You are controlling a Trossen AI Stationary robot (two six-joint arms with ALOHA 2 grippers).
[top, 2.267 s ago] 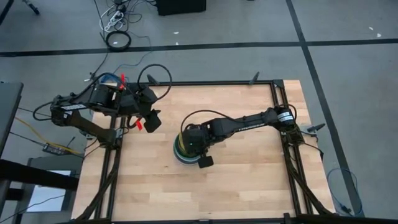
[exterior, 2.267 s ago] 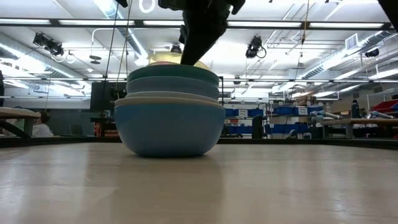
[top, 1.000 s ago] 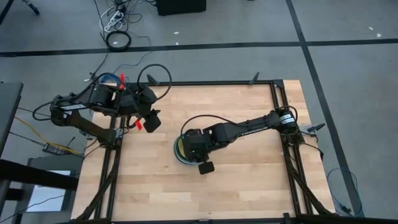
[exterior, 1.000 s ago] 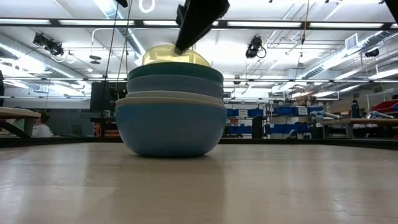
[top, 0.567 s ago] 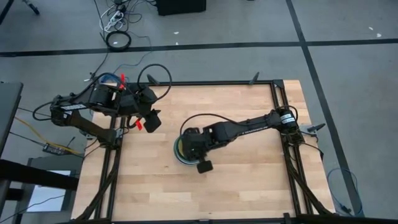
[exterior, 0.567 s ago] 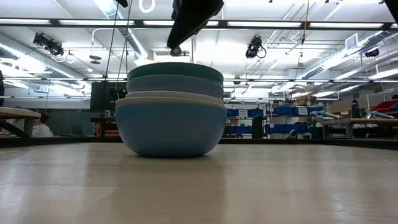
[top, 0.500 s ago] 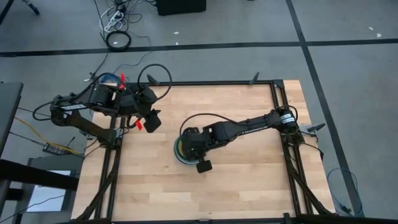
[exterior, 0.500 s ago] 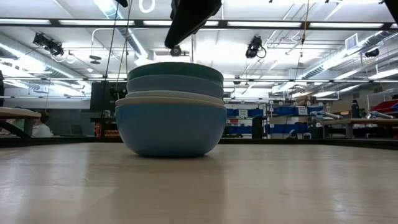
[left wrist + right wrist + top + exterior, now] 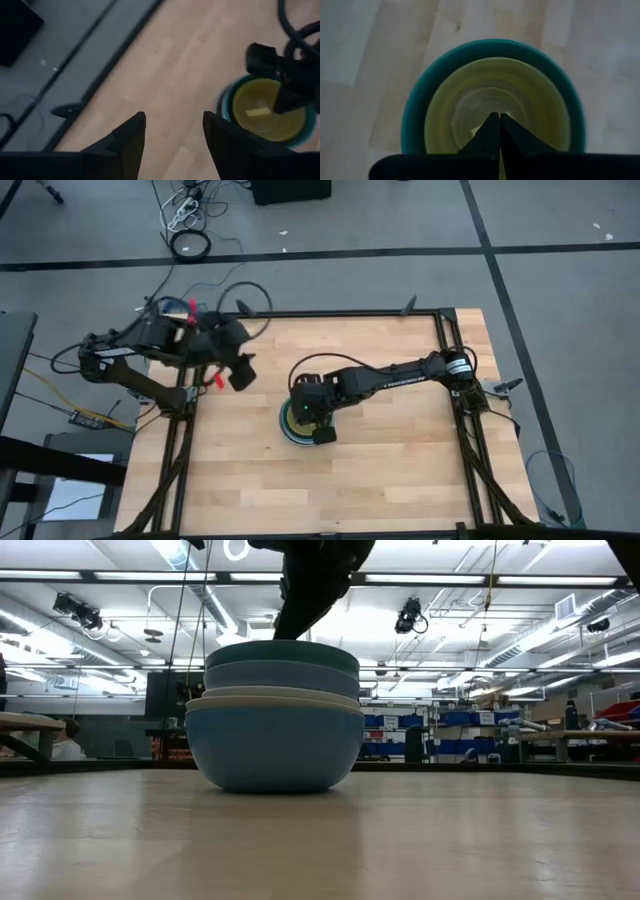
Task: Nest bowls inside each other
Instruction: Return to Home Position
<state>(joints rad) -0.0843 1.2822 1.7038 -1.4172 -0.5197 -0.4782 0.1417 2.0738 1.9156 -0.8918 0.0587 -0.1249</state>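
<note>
At table (image 9: pixel 400 470) centre, the stack (image 9: pixel 276 675) stands upright. A blue bowl (image 9: pixel 274 750) is at the base, w/ whitish rims, then blue and teal above. R-wrist view shows the yellow bowl (image 9: pixel 465 90) innermost, ringed by the teal bowl (image 9: pixel 412 117). R gripper (image 9: pixel 494 119) hangs directly over the stack, close above the rim (contact can't be told), fingers pressed together, empty. L gripper (image 9: pixel 173 117), fingers spread and empty, waits near the table's 9 o'clock edge, approx. 10 o'clock from the stack, well apart. Key relation: the stack lies straight below the R jaws. The bowls are round, so the only axis is vertical. Judged: nesting looks complete. R arm, the nearer, should lift straight up before swinging toward its base at 3 o'clock, else a finger may clip the rim.
</note>
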